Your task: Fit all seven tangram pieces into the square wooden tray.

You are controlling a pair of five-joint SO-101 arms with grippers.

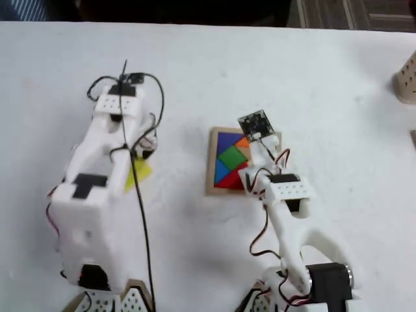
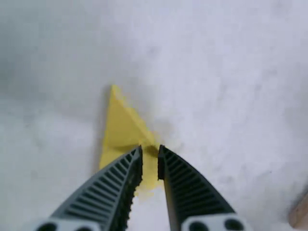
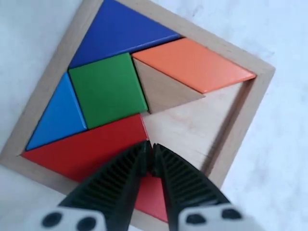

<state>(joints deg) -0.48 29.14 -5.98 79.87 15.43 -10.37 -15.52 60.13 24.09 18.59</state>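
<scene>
Tangram pieces (image 3: 108, 89) mostly fill the wooden tray (image 1: 210, 162); the yellow triangle (image 2: 122, 130) lies flat on the surface at its 9 o'clock, well apart. Left fingers (image 2: 115, 187), nearly together at its edge, may skid off so thin a piece. Right fingers (image 3: 183, 187), together over the tray, could nudge the red piece (image 3: 82, 149).

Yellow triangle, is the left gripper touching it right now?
Cannot tell. In the left wrist view the left gripper overlaps the yellow triangle, but that angle hides any contact or gap.
</scene>
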